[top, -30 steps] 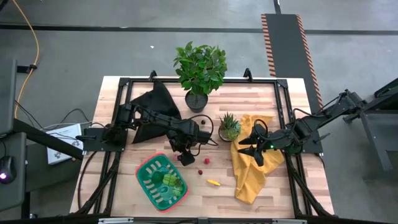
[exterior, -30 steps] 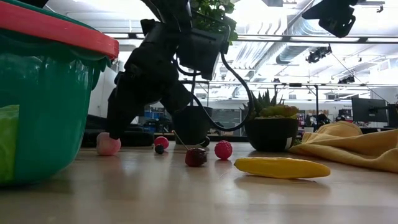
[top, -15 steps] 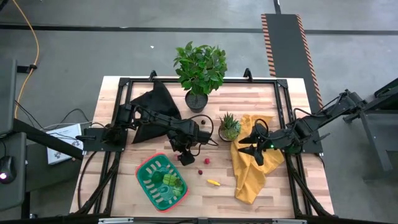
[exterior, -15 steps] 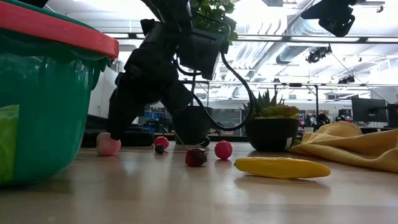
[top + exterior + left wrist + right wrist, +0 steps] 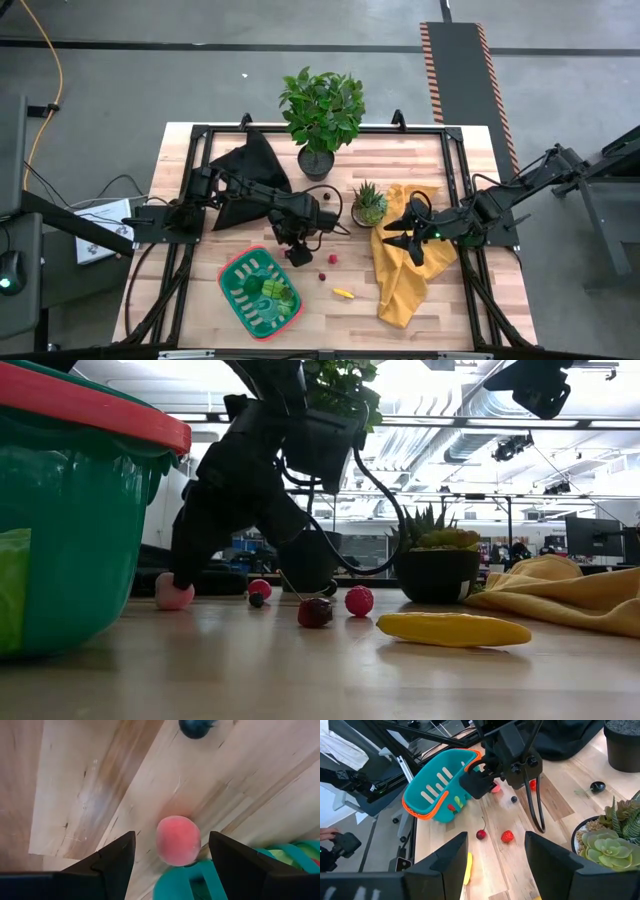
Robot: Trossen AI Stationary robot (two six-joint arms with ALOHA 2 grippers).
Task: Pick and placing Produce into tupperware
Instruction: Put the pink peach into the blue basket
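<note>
A small round pink toy fruit (image 5: 178,840) is straddled, ungripped, by the parted left tool (image 5: 172,857) on the wooden bench (image 5: 440,300), beside the red-rimmed green tupperware (image 5: 261,291). The right tool (image 5: 392,233) is held spread over the yellow cloth (image 5: 400,285).

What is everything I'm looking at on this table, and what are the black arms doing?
tupperware: one, green with red rim, near front left, produce inside.
peach: one, pink, beside the tupperware.
cherry: one, dark red, mid-table.
strawberry: one, red, mid-table.
banana: one, yellow, front centre.
leafy plant: one, back.
spiky plant: one, centre.
yellow cloth: one, right.
black cloth: one, back left.
left gripper: open, straddling the peach.
right gripper: open, above the yellow cloth.
</note>
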